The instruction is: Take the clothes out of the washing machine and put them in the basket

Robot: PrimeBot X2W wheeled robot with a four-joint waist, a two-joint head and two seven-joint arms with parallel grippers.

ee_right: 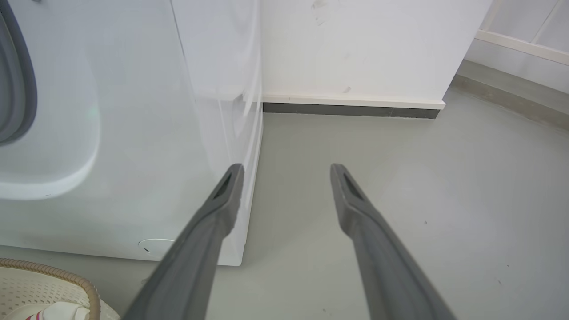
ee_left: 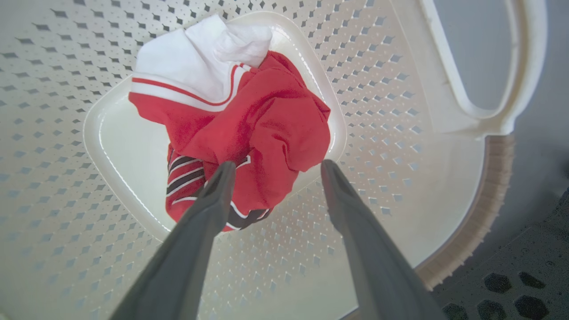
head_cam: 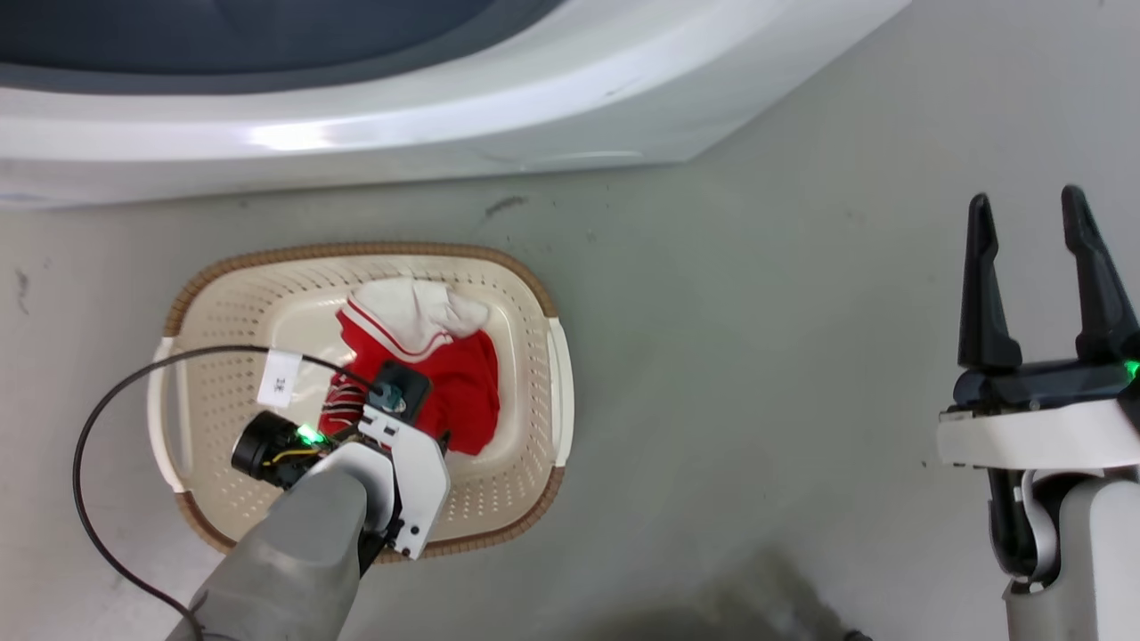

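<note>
The clothes (head_cam: 445,374) lie crumpled on the floor of the cream basket (head_cam: 525,303), red cloth with a white part and striped trim (ee_left: 184,173). In the left wrist view the clothes (ee_left: 249,129) lie just beyond my left gripper (ee_left: 275,166), which is open with nothing between its fingers. My left wrist (head_cam: 392,445) hangs over the basket's near half, and the fingers are hidden under it in the head view. My right gripper (head_cam: 1029,209) stands open over bare floor far to the right. The washing machine (head_cam: 445,116) runs along the top; its white front (ee_right: 133,155) is left of the right gripper (ee_right: 286,171).
A black cable (head_cam: 89,445) loops from my left wrist over the basket's left rim onto the floor. A paper label (head_cam: 280,378) hangs on the cable. Grey floor (head_cam: 757,356) spreads between basket and right arm. A white wall with dark skirting (ee_right: 351,109) stands behind the machine.
</note>
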